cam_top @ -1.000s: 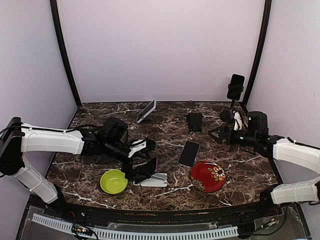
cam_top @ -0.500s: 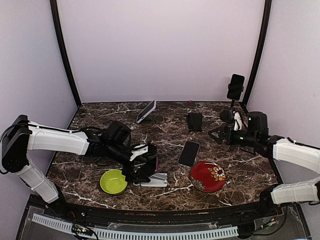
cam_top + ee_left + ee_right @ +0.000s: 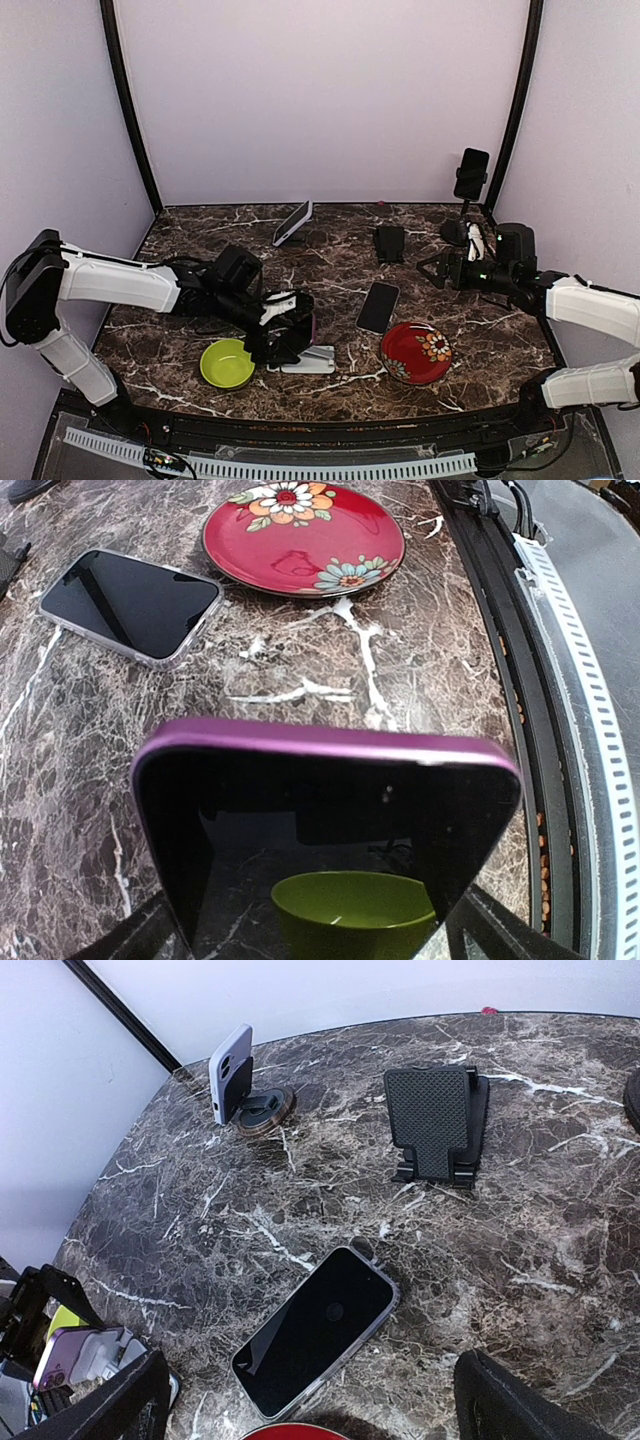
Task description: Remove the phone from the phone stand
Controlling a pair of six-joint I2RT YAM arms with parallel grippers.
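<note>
Purple-cased phone with glossy black screen (image 3: 330, 810) fills the near field, with a green bowl (image 3: 355, 910) reflected in the glass. Beyond it, on the brown marble tabletop (image 3: 300, 670) – a clear-cased dark phone (image 3: 130, 605) lying flat, and a red floral plate (image 3: 303, 540) near it.

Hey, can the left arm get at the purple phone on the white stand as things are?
Probably yes. The left claw sits right at the purple phone, jaws open on either side of it, with nothing in between. The green bowl is close beside it but doesn't look to be in the way.
</note>
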